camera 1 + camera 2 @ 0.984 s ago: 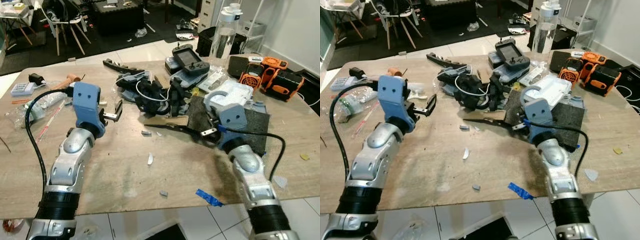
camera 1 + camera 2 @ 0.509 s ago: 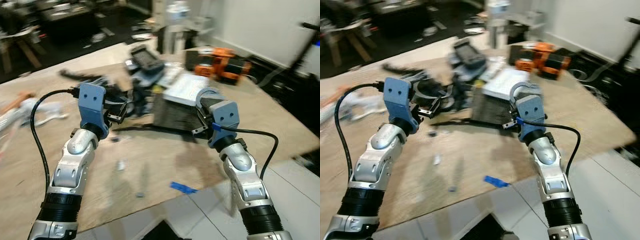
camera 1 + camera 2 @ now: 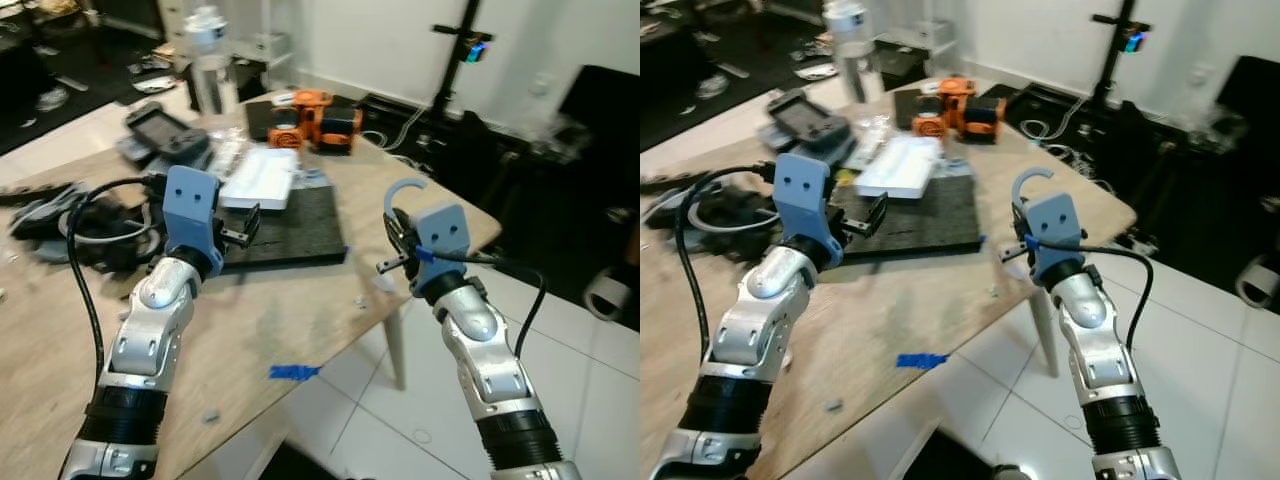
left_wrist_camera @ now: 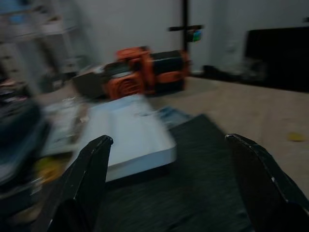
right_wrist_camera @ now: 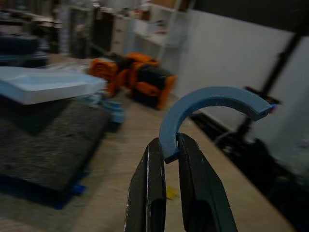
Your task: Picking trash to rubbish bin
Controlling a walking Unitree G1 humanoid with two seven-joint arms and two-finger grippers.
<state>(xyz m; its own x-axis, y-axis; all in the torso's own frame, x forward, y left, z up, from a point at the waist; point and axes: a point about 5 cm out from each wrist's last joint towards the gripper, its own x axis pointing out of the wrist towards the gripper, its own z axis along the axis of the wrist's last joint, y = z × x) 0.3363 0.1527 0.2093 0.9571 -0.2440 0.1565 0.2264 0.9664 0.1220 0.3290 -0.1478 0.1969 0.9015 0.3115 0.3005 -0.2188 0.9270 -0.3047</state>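
Observation:
My right gripper point(image 5: 166, 147) is shut on one end of a light blue curved plastic piece point(image 5: 212, 101), a half-ring that arcs up from the fingertips. In the eye views this gripper point(image 3: 392, 228) holds the piece point(image 3: 403, 188) in the air by the table's near right edge. My left gripper point(image 3: 243, 226) hangs open over the edge of a black foam mat point(image 3: 290, 225), with nothing between its fingers point(image 4: 91, 179). A blue tape scrap point(image 3: 294, 372) lies on the wooden table point(image 3: 300, 310) near its front edge, and a small pale scrap point(image 3: 384, 284) lies by the edge.
On the mat rests a white flat box point(image 3: 262, 180). Behind it are orange and black devices point(image 3: 315, 112), a clear bottle point(image 3: 208, 60) and a handheld controller point(image 3: 165, 130). Tangled black cables point(image 3: 70, 215) lie at the left. White tiled floor point(image 3: 580, 400) spreads to the right, with a black stand point(image 3: 460, 60) by the wall.
The whole view has swung to the right, so the table's right corner and the floor now show. Both arms keep their pose, and the right gripper still holds the curved piece.

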